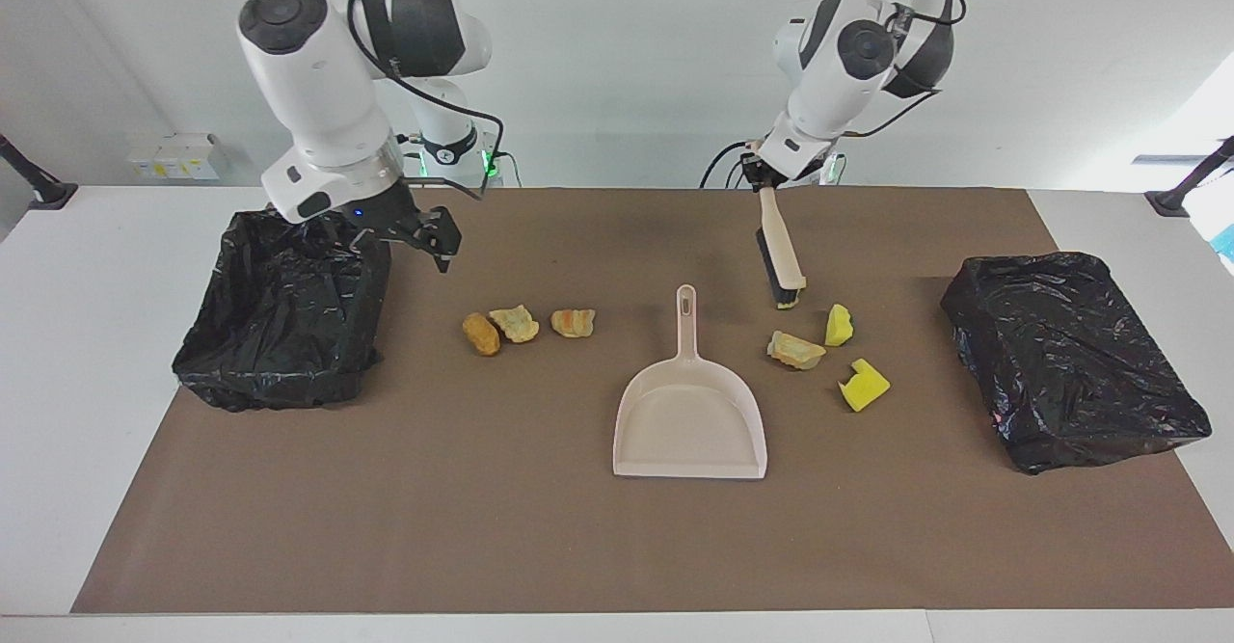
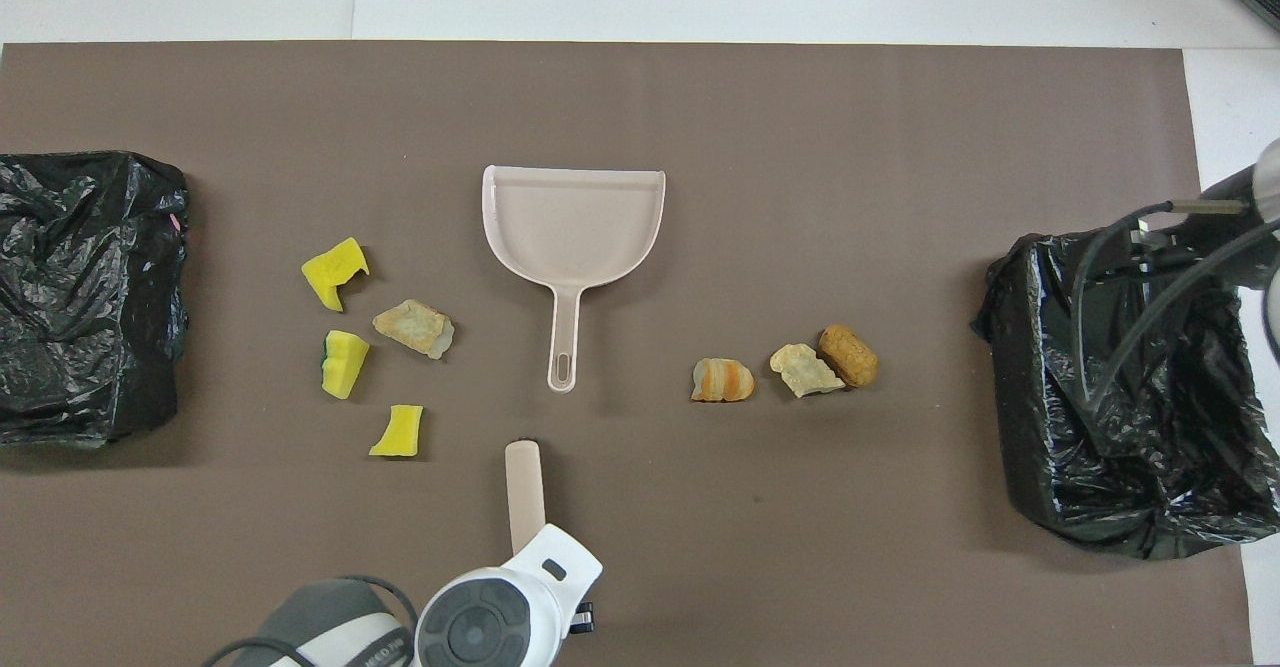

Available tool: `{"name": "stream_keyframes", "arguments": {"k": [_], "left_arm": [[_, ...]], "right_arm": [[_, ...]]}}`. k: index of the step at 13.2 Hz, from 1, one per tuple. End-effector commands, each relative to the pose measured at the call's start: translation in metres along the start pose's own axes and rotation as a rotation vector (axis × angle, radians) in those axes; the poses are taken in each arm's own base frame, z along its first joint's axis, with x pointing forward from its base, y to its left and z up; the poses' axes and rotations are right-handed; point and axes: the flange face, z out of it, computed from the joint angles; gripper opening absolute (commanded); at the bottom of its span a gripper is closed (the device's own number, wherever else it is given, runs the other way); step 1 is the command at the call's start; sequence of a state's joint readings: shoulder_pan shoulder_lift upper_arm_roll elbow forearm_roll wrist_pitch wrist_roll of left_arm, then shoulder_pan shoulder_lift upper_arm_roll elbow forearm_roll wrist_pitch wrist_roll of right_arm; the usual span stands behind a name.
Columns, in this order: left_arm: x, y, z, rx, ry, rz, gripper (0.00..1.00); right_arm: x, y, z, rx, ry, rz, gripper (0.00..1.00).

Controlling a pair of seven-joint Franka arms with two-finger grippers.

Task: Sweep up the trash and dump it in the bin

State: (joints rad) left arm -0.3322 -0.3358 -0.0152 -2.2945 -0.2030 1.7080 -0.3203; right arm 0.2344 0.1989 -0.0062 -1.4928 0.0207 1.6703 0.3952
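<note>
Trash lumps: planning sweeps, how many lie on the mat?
7. Beside the beige plastic dustpan, toward the left arm's end: three bright yellow foam chunks, one tan lump. Toward the right arm's end, a row: orange-striped, pale tan, brown. Black bags may hide more.

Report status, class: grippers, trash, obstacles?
Left gripper shut on brush. Right gripper open beside bin. Trash all on mat, dustpan empty. Nothing blocking.
</note>
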Motion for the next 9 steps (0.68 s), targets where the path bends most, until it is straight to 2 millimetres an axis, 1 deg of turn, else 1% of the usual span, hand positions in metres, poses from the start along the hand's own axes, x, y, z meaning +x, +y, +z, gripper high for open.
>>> {"name": "stream_keyframes", "arguments": {"k": [1, 2, 3, 4, 5, 6, 7, 8, 9], "left_arm": [[0.039, -0.047, -0.019, -0.017, 0.016, 0.057, 0.00], [0.063, -0.056, -0.037, -0.009, 0.023, 0.055, 0.00], [0.082, -0.062, -0.051, 0.022, 0.023, 0.053, 0.00], [0.101, -0.068, -0.066, 0.054, 0.030, 0.060, 0.00], [0.117, -0.079, -0.078, 0.072, 0.028, 0.081, 0.00], [0.133, -0.101, -0.078, 0.092, 0.021, 0.106, 0.00], [0.141, -0.109, -0.075, 0.119, 0.021, 0.151, 0.00], [0.150, -0.119, -0.077, 0.153, 0.021, 0.176, 0.00], [0.165, -0.130, -0.075, 0.153, 0.011, 0.164, 0.00]], "right_arm": [[-0.008, -0.065, 0.031, 0.014, 0.023, 0.052, 1.00], [-0.015, -0.089, 0.043, 0.020, 0.032, 0.067, 1.00], [-0.023, -0.107, 0.051, 0.027, 0.042, 0.061, 1.00], [-0.033, -0.127, 0.064, 0.023, 0.038, 0.052, 1.00], [-0.045, -0.157, 0.077, 0.021, 0.046, 0.049, 1.00], [-0.051, -0.174, 0.084, 0.028, 0.070, 0.071, 1.00], [-0.057, -0.193, 0.096, 0.036, 0.084, 0.074, 1.00], [-0.071, -0.219, 0.111, 0.034, 0.091, 0.054, 1.00], [-0.081, -0.238, 0.129, 0.014, 0.095, 0.050, 1.00]]}}
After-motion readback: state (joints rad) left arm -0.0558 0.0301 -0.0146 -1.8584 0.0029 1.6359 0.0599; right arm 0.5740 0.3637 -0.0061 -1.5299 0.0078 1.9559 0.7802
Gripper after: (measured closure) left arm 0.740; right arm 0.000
